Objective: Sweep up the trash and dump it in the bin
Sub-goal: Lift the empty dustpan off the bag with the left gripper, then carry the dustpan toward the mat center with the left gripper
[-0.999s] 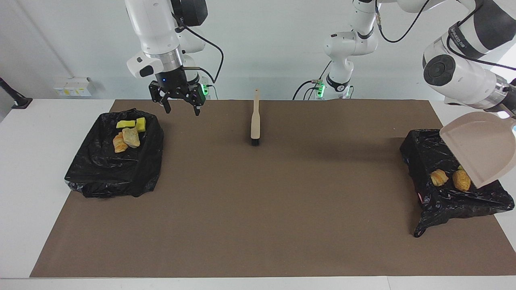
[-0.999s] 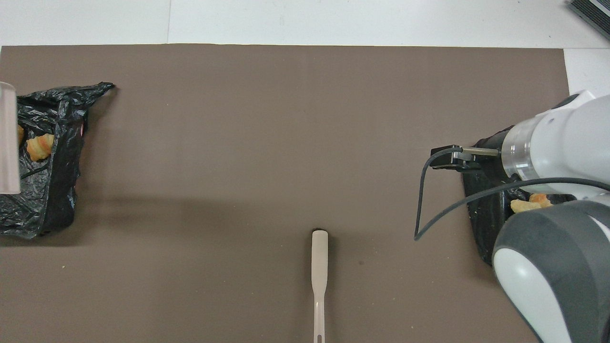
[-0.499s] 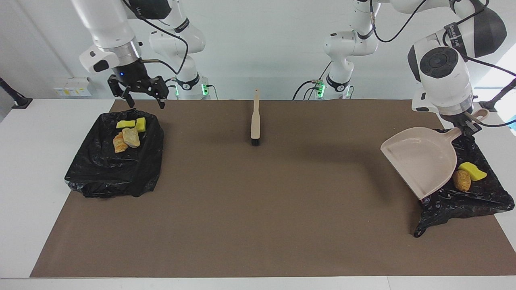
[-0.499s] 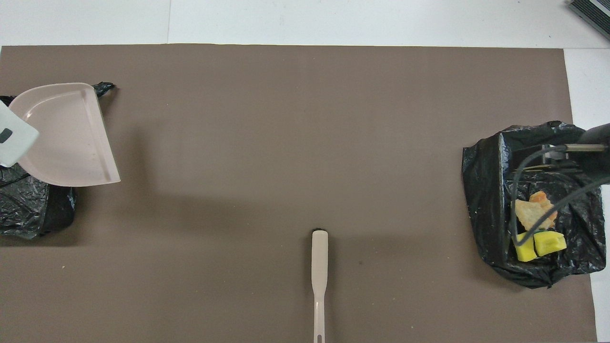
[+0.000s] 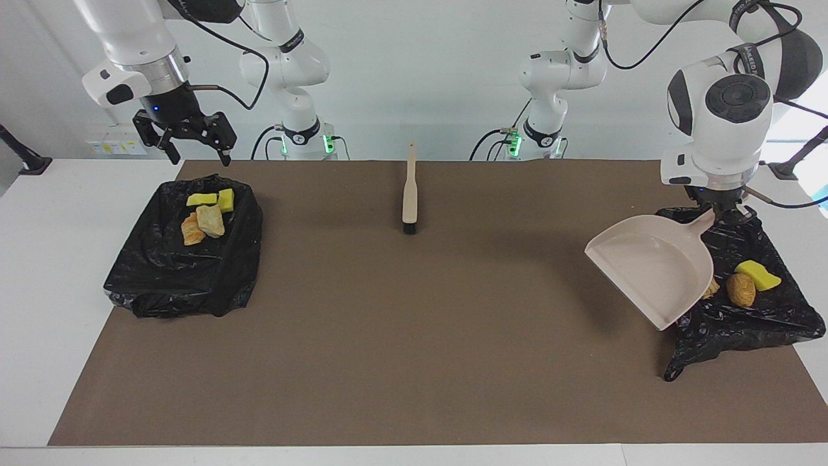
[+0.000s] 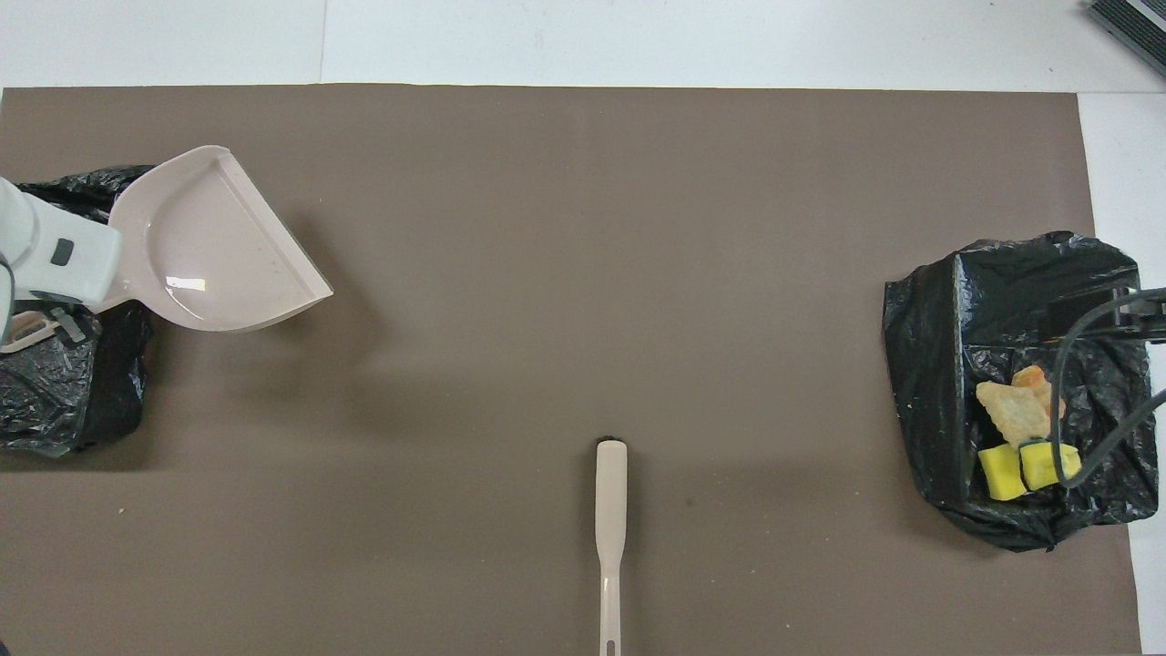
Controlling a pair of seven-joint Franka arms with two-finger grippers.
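Beige dustpan [image 5: 650,268] hangs pinched by its handle in the left pincer [image 5: 721,217], over the bin [image 5: 770,317] holding dumped trash [image 5: 740,289]. Right pincer [image 5: 184,133] hovers spread above the other bin [image 5: 168,285]. A low swing could snag the liner and spill chunks.

Left gripper [image 5: 719,217]: clamped on dustpan [image 5: 647,266] handle, over bin [image 5: 744,317].
Right gripper [image 5: 192,144]: fingers apart, above other bin [image 5: 174,278].
Trash [image 5: 741,289]: in both bins.
Brush [image 5: 409,191]: mid-table, near robots.
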